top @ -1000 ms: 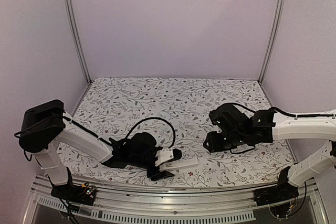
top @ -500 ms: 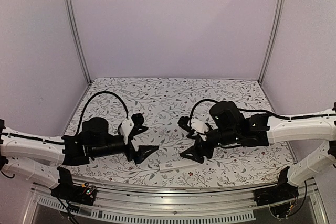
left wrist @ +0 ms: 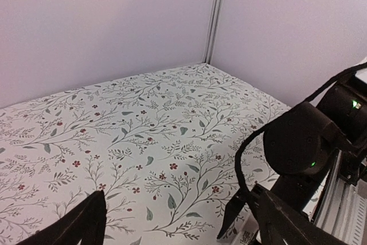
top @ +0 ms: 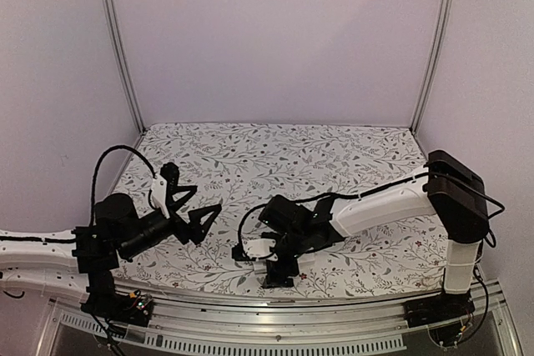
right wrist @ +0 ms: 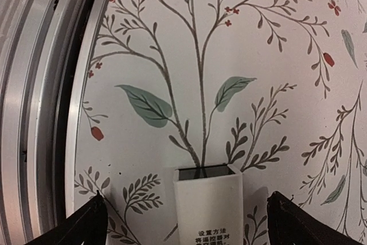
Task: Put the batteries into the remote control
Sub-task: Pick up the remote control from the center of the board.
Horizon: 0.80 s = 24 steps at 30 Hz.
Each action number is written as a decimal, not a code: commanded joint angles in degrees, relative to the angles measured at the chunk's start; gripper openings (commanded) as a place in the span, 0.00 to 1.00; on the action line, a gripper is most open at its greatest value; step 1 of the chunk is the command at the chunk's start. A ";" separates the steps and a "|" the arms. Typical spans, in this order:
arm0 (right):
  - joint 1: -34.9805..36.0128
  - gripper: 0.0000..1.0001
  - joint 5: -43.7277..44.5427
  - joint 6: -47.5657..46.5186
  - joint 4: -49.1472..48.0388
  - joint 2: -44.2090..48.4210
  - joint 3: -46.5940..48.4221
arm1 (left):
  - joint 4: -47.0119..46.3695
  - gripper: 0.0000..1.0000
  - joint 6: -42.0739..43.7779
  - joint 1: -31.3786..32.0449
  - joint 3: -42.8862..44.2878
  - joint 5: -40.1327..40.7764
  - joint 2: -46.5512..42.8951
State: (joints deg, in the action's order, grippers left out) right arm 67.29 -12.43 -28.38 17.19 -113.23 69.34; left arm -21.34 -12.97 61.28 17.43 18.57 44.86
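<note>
Right end effector (right wrist: 189, 225) is spread wide, either side of my long white plastic remote control (right wrist: 207, 207); I see left end effector (left wrist: 178, 222) spread wide too.

left arm (top: 33, 241): white links, black joints, looping black cable | right arm (top: 384, 202): same colours, green lights | left gripper (left wrist: 175, 210), right gripper (right wrist: 183, 222): black tapered fingers
</note>
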 commanded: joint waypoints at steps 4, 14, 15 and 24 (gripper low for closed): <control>0.83 0.80 3.48 0.40 4.83 -4.14 3.39 | 1.37 0.91 -1.04 -0.60 -1.28 2.14 -1.22; 0.85 0.32 2.77 1.88 6.13 -3.69 5.61 | 1.22 0.90 -1.13 -0.62 -1.17 1.75 -1.39; 0.83 0.30 2.50 1.91 6.25 -3.52 5.89 | 1.22 0.90 -1.13 -0.62 -1.11 1.66 -1.44; 0.02 0.20 1.49 4.71 7.33 -0.72 8.40 | 1.30 0.89 -0.85 -0.55 -1.17 1.81 -2.39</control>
State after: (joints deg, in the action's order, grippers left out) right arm 67.85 -10.24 -25.82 23.44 -115.72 75.48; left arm -21.10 -13.72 61.25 16.88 20.08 43.66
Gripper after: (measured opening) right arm 0.281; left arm 0.894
